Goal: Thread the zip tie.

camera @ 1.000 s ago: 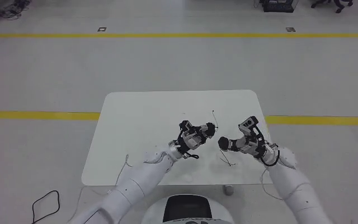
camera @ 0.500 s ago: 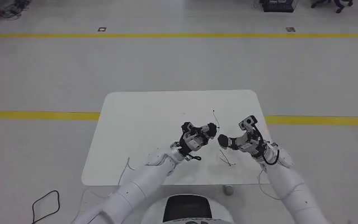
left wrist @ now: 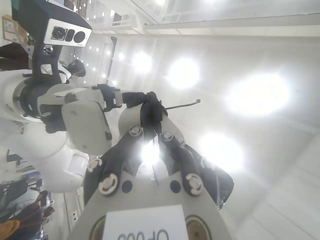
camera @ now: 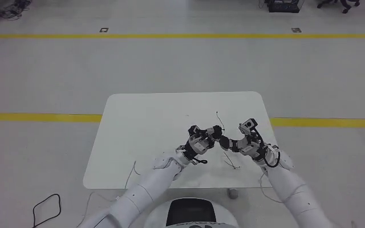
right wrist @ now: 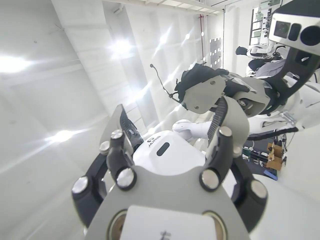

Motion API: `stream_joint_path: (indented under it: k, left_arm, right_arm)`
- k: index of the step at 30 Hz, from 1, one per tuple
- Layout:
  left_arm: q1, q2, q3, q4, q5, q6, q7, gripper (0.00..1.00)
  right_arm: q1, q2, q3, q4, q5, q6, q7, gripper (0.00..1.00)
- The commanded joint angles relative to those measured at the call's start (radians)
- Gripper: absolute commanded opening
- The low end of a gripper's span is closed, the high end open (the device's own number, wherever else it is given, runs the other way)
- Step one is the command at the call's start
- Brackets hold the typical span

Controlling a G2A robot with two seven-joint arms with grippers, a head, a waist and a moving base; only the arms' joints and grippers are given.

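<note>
- The left gripper (left wrist: 152, 109), just right of centre in the top view, has its black-tipped fingers pressed together on a thin black plastic zip tie (left wrist: 183, 105).
- The right gripper (right wrist: 172, 106) sits just beside it, on its right in the top view. Its ridged fingers (right wrist: 126, 123) are spread wide and hold nothing, and one of them lies close against the left gripper's side.
- The zip tie sticks out past the left fingertips in a slight curve and ends in a small square head, over the white rounded table (camera: 142, 125).
- Another thin dark strand (camera: 231, 162) shows on the table towards the lower right; I cannot tell whether it belongs to the same tie.
</note>
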Motion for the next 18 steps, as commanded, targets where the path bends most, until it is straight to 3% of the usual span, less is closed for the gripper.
stream_joint_path:
  k: [1, 18]
  left_arm:
    - [0.0, -0.003, -0.004, 0.006, -0.005, 0.0, -0.005, 0.0]
    - [-0.008, -0.026, -0.009, 0.046, -0.013, 0.0, -0.033, 0.0]
  right_arm:
    - [0.002, 0.001, -0.003, 0.003, 0.001, -0.004, 0.0, 0.36]
    - [0.016, 0.008, -0.044, 0.017, 0.026, -0.029, 0.0, 0.3]
